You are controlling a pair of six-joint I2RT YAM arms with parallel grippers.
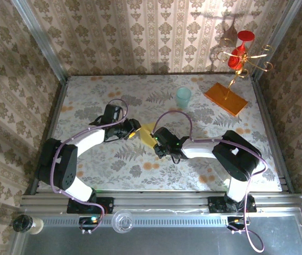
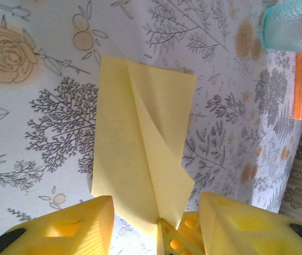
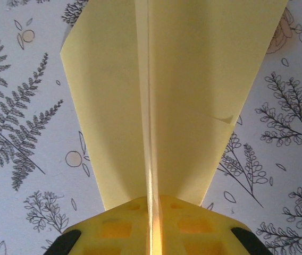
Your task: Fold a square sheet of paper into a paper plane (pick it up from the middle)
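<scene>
The square sheet of paper is folded along a centre crease into a narrow yellow paper plane (image 1: pixel 147 133) at the middle of the table. My right gripper (image 3: pixel 152 212) is shut on the crease at the narrow end, and the wings (image 3: pixel 193 79) spread away from it. My left gripper (image 2: pixel 156 212) is open at the plane's other side. Its two yellow fingers (image 2: pixel 71 228) stand either side of the paper (image 2: pixel 140 143) without touching it. From above, the left gripper (image 1: pixel 132 129) and the right gripper (image 1: pixel 159 139) face each other across the plane.
A pale teal cup (image 1: pixel 183 97) stands behind the plane and shows at the upper corner (image 2: pixel 292 24) of the left wrist view. An orange slab (image 1: pixel 225 99) with a gold stand holding red glasses (image 1: pixel 241 50) sits at the back right. Metal rails edge the table.
</scene>
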